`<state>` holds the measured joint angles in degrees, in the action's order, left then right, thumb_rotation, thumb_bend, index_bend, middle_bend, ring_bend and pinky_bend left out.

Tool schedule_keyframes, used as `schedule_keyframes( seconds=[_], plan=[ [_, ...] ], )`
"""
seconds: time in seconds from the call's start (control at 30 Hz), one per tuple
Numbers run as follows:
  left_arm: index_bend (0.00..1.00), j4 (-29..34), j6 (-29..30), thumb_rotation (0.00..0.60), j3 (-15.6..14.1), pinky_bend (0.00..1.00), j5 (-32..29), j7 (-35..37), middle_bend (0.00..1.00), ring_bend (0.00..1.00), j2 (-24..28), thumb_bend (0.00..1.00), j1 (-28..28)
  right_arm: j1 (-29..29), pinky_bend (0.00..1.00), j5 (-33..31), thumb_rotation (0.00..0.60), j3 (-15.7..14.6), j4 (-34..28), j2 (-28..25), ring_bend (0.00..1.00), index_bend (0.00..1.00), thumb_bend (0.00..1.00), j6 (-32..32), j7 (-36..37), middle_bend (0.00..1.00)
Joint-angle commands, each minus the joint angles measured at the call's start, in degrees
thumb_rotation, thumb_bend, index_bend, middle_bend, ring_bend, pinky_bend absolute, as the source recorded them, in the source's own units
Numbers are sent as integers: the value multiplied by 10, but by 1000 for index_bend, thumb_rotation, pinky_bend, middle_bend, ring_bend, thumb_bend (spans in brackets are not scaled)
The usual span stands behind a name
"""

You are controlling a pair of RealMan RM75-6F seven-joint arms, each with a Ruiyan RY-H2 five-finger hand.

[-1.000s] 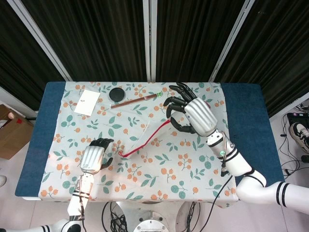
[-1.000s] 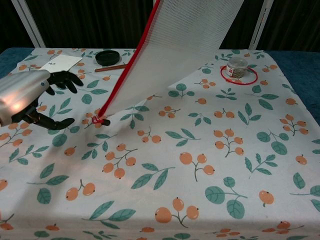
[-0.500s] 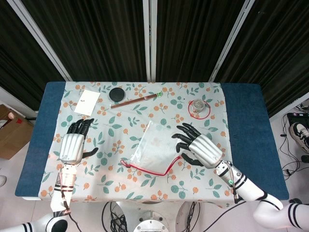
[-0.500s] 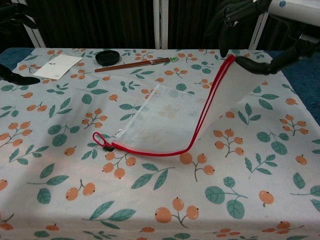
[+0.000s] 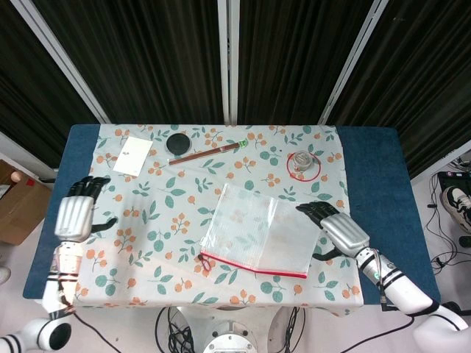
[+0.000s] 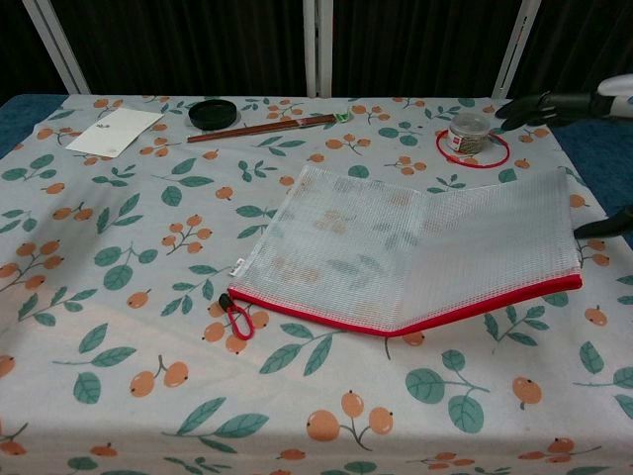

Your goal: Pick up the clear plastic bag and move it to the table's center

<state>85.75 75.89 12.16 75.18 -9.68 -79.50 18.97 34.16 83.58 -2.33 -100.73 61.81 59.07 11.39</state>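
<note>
- Your clear plastic bag (image 5: 257, 237) has its left half on the floral tablecloth (image 5: 147, 220) and its right half still raised in the air, spread out around the middle of the table and reaching toward its right side; its red zipper edge (image 6: 396, 322) faces the robot.
- Your right hand (image 5: 335, 232) sits just beside the bag's right edge with fingers apart and nothing in them. From the head view you cannot tell whether the fingertips touch the bag.
- The chest view catches only dark fingertips (image 6: 529, 107) of that hand at the right border, raised above the cloth, plus one more tip low beside the bag's right corner; the rest of the hand is out of frame there.
- Your left hand (image 5: 76, 214) shows only in the head view, over the table's left edge, well apart from the bag, fingers extended and empty.
- The chest view shows detail you lose from above: the bag's mesh-like texture, a slight crease down its middle, and the small red pull loop (image 6: 238, 325) at its near left corner.
- Behind the bag you have a small jar (image 5: 301, 162) inside a red ring (image 6: 473, 150), a pair of brown chopsticks (image 5: 207, 151), a black round lid (image 5: 176, 141) and a white card (image 5: 132, 154), all apart from the bag.
</note>
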Motion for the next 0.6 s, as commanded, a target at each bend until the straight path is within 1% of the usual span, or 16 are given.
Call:
schedule_keyframes(
  seconds=[0.03, 0.13, 0.2, 0.3, 0.47, 0.6],
  plan=[
    [224, -7, 15, 600, -19, 199, -13, 39, 210, 129, 28, 13, -37, -73, 13, 17, 600, 5, 55, 7, 0, 47, 160, 115, 23, 124],
    [242, -6, 39, 600, -40, 200, -8, 60, 212, 131, 47, 13, -69, -117, 13, 7, 600, 9, 86, 18, 0, 75, 172, 179, -9, 130],
    [244, -3, 62, 600, -51, 199, -6, 62, 213, 132, 55, 12, -92, -144, 13, -1, 600, 10, 96, 23, 0, 88, 176, 209, -4, 131],
    [245, 9, 94, 600, -67, 199, 1, 62, 213, 132, 63, 11, -120, -177, 13, -6, 600, 9, 109, 24, 0, 93, 176, 240, 20, 131],
    [245, 40, 143, 600, -94, 196, 28, 58, 213, 132, 76, 10, -161, -228, 13, -1, 600, 2, 138, 37, 0, 95, 176, 290, 35, 131],
    [245, 64, 167, 600, -111, 192, 44, 49, 213, 132, 80, 10, -184, -252, 12, 5, 600, -4, 150, 39, 0, 95, 176, 300, 58, 131]
  ],
)
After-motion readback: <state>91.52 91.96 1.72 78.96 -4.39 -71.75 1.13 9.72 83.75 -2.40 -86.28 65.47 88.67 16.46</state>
